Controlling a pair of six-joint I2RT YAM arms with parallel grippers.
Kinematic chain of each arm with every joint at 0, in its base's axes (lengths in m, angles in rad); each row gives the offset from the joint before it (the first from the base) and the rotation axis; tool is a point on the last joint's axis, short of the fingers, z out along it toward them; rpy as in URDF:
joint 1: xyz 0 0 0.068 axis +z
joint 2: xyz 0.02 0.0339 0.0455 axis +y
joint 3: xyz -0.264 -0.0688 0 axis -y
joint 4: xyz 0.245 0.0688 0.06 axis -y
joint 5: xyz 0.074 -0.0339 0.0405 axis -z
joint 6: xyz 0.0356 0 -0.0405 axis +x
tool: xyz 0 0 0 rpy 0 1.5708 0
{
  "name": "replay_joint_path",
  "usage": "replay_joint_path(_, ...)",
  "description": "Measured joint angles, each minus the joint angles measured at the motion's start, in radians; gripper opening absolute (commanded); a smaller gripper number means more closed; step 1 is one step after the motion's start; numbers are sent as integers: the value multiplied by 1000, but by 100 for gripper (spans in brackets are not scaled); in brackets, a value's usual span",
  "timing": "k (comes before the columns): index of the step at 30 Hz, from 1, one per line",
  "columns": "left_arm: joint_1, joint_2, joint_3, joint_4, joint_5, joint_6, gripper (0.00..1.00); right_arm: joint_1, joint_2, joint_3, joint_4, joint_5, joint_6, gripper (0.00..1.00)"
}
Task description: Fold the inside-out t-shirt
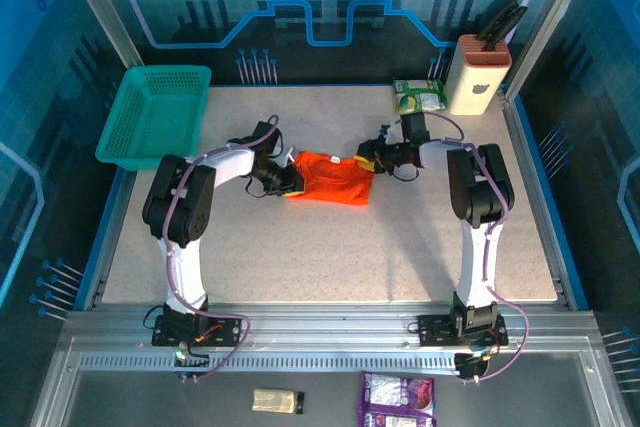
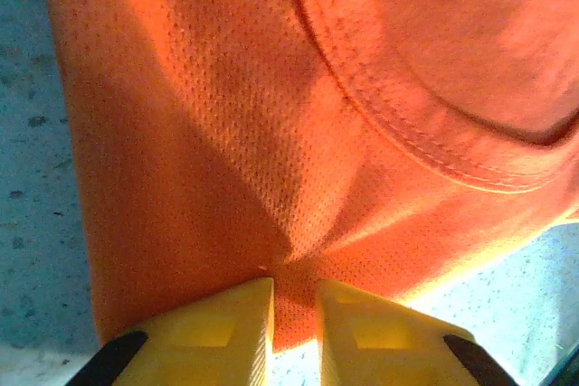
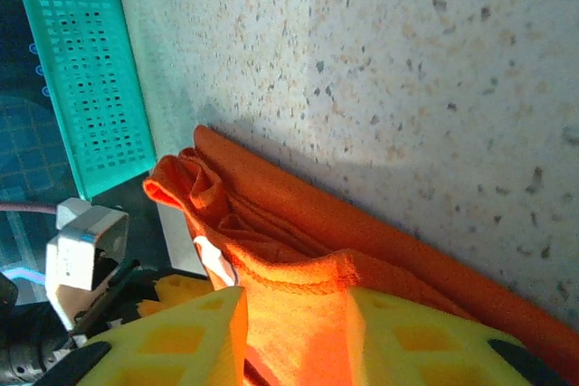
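The inside-out t-shirt (image 1: 333,177) is a bright orange-red bundle, folded small, lying mid-table between the two arms. My left gripper (image 1: 290,182) is at its left edge. In the left wrist view its yellow fingers (image 2: 226,332) stand a little apart at the edge of the t-shirt (image 2: 271,133) just below the stitched neckline (image 2: 407,124). My right gripper (image 1: 368,159) is at the shirt's upper right corner. Its yellow fingers (image 3: 407,341) are part open over a hemmed edge of the t-shirt (image 3: 298,223), beside a white label (image 3: 213,259).
A teal mesh basket (image 1: 155,115) sits at the table's far left corner, and its wall (image 3: 81,70) shows in the right wrist view. A green packet (image 1: 418,96) and a white block holder (image 1: 478,72) stand at the far right. Bare tabletop (image 1: 330,257) lies in front of the shirt.
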Motion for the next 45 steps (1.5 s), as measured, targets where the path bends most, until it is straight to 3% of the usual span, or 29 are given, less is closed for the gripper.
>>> replay_joint_path(4,0,-47,14,-5,2,-7,20,14,-42,17,-61,-5,-25,37)
replay_joint_path(9,0,-37,151,-26,-4,-6,13,85,-96,53,-118,-11,-57,38)
replay_joint_path(19,12,207,403,-56,-42,3,8,209,-146,-54,-126,-10,-58,36)
replay_joint_path(24,23,305,459,-76,-52,1,7,209,-129,-149,-114,-2,-51,36)
replay_joint_path(32,28,341,520,-95,-37,-5,13,201,-123,-156,-97,-8,-52,38)
replay_joint_path(37,32,325,499,-79,-5,-10,23,152,-221,-148,-220,45,-106,45)
replay_joint_path(45,39,204,446,-72,11,-34,25,51,-298,-65,-461,241,-245,52)
